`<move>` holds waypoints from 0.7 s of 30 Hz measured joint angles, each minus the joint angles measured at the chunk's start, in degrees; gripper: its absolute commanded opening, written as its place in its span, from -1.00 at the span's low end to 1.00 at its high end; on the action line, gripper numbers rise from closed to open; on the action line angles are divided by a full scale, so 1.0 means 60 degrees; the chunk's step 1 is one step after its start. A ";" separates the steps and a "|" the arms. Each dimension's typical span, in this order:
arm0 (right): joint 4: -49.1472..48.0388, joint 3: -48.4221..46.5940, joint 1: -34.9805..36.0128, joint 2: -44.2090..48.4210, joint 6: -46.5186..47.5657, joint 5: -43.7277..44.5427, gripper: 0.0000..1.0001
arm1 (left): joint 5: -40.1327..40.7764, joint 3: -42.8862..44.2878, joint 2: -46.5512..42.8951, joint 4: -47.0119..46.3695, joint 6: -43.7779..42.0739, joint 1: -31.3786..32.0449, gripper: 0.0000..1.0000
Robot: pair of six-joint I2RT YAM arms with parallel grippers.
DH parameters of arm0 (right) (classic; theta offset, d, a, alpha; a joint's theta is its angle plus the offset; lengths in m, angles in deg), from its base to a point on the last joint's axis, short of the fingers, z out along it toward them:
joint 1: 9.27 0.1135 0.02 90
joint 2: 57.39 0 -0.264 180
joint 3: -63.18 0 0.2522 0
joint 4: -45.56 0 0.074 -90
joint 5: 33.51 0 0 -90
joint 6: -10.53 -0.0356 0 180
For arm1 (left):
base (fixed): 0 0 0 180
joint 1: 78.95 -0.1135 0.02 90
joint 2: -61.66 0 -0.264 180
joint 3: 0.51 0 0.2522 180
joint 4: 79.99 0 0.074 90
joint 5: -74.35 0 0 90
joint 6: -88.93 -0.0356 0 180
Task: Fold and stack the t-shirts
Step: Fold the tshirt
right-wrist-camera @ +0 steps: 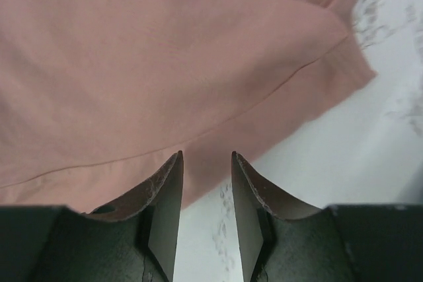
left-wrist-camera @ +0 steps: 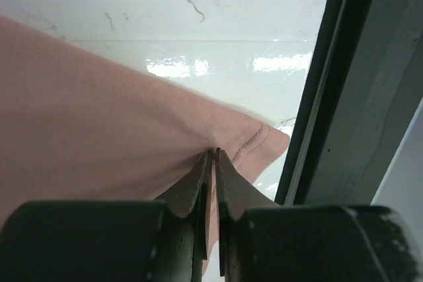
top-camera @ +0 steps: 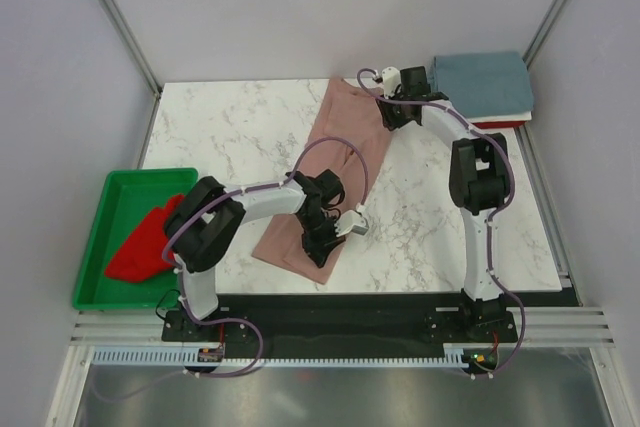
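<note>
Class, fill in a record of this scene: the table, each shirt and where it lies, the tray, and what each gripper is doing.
table: white marble
pink shirt: lying mid-table
red shirt: in green tray, left of table
grey-blue shirt: folded, far right corner
left gripper: shut on pink shirt's near edge
right gripper: open at pink shirt's far edge

No legible txt or labels.
</note>
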 measured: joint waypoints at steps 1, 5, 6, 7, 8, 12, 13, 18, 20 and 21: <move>0.0066 -0.0153 0.0004 -0.0321 -0.0029 -0.0033 -0.15 | -0.0011 0.0007 0.0084 -0.0058 0.0015 0.0007 -0.75; 0.0127 -0.0841 0.0058 -0.1209 -0.0018 -0.0091 -0.15 | -0.0229 0.0248 0.0357 -0.0018 0.0157 0.0098 -0.76; 0.0142 -0.1038 0.0073 -0.1315 0.0022 -0.0095 -0.14 | -0.0270 0.0328 0.0437 -0.0025 0.0178 0.0149 -0.76; 0.0157 -0.1224 0.0095 -0.1428 0.0047 -0.0069 -0.14 | -0.0342 0.0441 0.0539 -0.0022 0.0222 0.0226 -0.76; 0.0149 -0.1417 0.0127 -0.1566 0.0062 -0.0058 -0.14 | -0.0437 0.0583 0.0667 -0.0022 0.0273 0.0324 -0.76; 0.0208 -0.2153 0.0310 -0.2065 0.0138 -0.0069 -0.12 | -0.0736 0.1246 0.1206 0.0025 0.0430 0.0769 -0.76; 0.0215 -0.2295 0.0353 -0.2142 0.0160 -0.0062 -0.12 | -0.0816 0.1464 0.1373 0.0022 0.0455 0.0900 -0.76; 0.0342 -0.3289 0.0605 -0.2732 0.0204 -0.0062 -0.06 | -0.1151 0.2911 0.2335 0.0040 0.0663 0.1519 -0.76; 0.0342 -0.3512 0.0681 -0.2860 0.0200 -0.0029 -0.03 | -0.1202 0.3552 0.2707 0.0022 0.0805 0.1719 -0.76; 0.0335 -0.3523 0.0703 -0.2867 0.0200 0.0007 -0.02 | -0.1180 0.3759 0.2798 -0.0033 0.0882 0.1803 -0.75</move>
